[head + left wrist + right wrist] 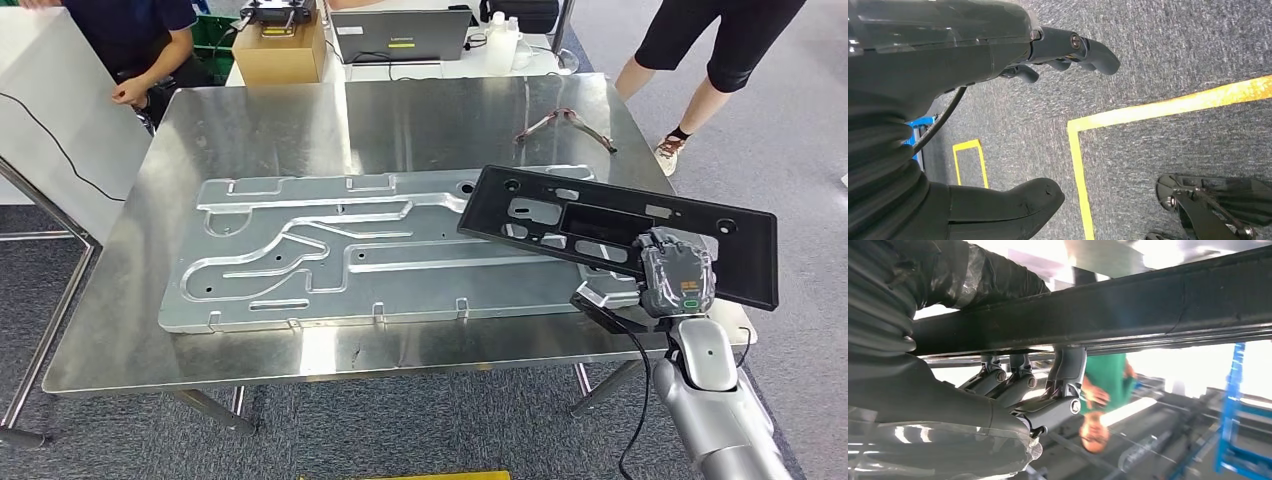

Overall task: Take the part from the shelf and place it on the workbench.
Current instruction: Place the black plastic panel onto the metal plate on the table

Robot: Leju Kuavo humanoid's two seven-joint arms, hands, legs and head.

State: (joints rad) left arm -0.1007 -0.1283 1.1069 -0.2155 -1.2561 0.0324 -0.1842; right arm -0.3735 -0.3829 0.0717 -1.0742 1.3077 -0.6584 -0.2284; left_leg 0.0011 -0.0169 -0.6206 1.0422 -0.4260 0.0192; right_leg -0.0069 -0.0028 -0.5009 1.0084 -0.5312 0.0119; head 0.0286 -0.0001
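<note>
A long black plastic panel with cut-outs hangs tilted over the right side of the steel workbench. My right hand grips the panel's near edge, thumb underneath. In the right wrist view the panel is a dark bar, and the fingers curl against its top side. My left hand hangs over the grey carpet, thumb and fingers apart, holding nothing.
A large machined aluminium plate lies across the workbench's middle. A bent metal bracket rests at its far right. Behind stand a cardboard box and a laptop. People stand at the far left and far right. Yellow floor tape.
</note>
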